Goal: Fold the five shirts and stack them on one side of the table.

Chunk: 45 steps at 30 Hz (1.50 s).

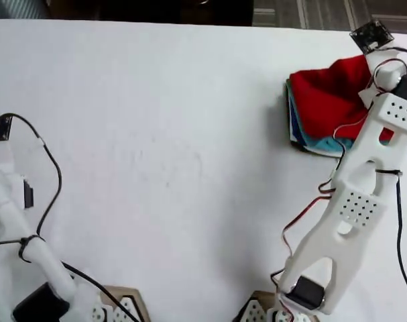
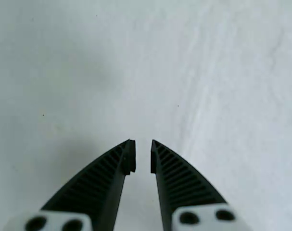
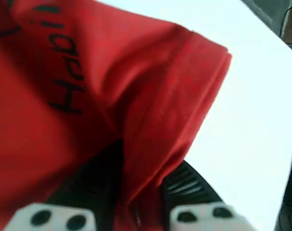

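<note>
A stack of folded shirts (image 1: 310, 141) lies at the table's right side, with teal and blue layers under a red shirt (image 1: 327, 94) on top. My right gripper (image 3: 141, 192) is at the far edge of the stack, shut on a fold of the red shirt (image 3: 112, 96), whose cloth runs between the black fingers (image 3: 194, 187). In the high view the right arm (image 1: 354, 208) stretches from the near edge up to the stack. My left gripper (image 2: 142, 156) hangs over bare white table, its fingers a narrow gap apart with nothing between them.
The white table (image 1: 163, 134) spreads wide between the two arms. The left arm (image 1: 15, 221) sits folded at the near left corner with its black cables (image 1: 52, 181). The table's far edge runs close behind the stack.
</note>
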Each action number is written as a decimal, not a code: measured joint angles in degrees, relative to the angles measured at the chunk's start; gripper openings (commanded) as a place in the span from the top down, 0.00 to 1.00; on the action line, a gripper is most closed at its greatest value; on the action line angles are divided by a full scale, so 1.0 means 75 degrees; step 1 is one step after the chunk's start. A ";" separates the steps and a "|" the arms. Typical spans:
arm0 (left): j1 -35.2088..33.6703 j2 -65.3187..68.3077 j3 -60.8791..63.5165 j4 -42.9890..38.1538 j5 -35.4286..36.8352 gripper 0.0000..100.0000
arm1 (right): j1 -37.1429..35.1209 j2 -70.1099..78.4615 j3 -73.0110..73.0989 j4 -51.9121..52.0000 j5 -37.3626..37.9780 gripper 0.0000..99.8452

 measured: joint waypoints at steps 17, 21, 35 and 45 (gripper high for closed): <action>0.0000 0.0000 0.0000 0.0000 0.0000 0.92 | 0.0070 -0.0129 -0.1149 -0.0645 -0.1958 0.96; 0.0000 0.0000 0.0000 0.0000 0.0000 0.92 | -0.0105 -0.0199 -0.1571 -0.0668 -0.2719 0.95; 0.0000 0.0000 0.0000 0.0000 0.0000 0.92 | -0.0738 0.1371 -0.0645 -0.3235 -0.2860 0.98; 0.0000 0.0000 0.0000 -0.0023 0.0000 0.92 | -0.0211 0.2239 -0.0586 -0.3434 -0.2860 0.98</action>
